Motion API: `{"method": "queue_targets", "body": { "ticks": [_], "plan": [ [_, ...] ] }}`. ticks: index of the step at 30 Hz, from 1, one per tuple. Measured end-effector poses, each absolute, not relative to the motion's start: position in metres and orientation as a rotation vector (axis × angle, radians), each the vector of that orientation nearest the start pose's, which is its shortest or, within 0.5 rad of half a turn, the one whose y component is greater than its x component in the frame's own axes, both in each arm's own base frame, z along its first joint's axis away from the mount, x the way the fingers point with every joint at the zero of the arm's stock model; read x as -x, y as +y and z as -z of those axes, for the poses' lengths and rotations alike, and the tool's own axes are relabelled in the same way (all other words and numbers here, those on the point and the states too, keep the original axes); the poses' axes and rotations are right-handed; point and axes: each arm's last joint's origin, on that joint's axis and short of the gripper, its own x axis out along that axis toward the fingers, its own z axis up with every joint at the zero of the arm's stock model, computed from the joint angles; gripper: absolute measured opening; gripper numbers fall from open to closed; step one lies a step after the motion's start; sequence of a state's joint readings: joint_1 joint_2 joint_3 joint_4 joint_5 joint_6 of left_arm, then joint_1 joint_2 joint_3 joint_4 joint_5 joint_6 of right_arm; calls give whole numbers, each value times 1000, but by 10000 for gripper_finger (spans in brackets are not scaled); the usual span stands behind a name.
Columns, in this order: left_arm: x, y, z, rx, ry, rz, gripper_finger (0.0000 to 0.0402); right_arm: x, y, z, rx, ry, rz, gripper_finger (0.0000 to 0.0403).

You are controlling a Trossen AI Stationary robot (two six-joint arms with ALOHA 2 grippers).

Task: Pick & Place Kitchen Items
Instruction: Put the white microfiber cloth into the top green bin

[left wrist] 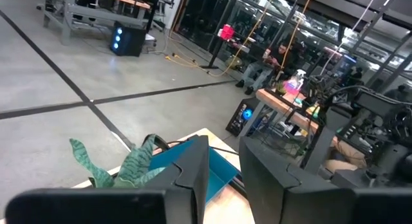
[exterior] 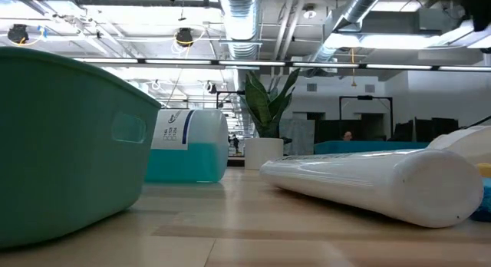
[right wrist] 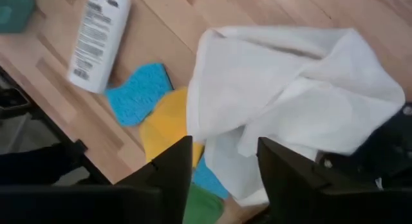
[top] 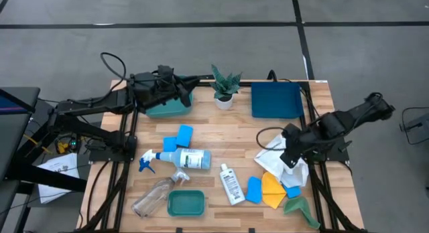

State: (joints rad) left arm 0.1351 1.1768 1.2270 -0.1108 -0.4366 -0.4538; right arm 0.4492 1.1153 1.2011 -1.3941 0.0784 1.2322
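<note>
Right wrist view: we are hovering our right gripper [right wrist: 219, 161], fingers spread, over the white cloth [right wrist: 290, 102] bunched on the table [right wrist: 161, 24], lining up a pinch.

White cloth [right wrist: 290, 95], yellow cloth [right wrist: 164, 130]

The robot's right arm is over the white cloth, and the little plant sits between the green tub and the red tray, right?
Almost. The tray is dark blue, not red. The high view shows the little plant between the green tub and that blue tray, and the right gripper over the white cloth.
</note>
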Motion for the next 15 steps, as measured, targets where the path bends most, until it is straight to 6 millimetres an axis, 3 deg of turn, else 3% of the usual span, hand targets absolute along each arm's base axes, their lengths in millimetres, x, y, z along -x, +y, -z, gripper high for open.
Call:
{"method": "queue_targets", "body": {
  "ticks": [8,15],
  "plan": [
    [-251,43,-414,432,-67,-563,83,-157,84,-319,-694,1280,573,259],
    [-251,43,-415,435,-84,-561,83,-160,84,-304,-679,1350,758,298]
  ]
}}
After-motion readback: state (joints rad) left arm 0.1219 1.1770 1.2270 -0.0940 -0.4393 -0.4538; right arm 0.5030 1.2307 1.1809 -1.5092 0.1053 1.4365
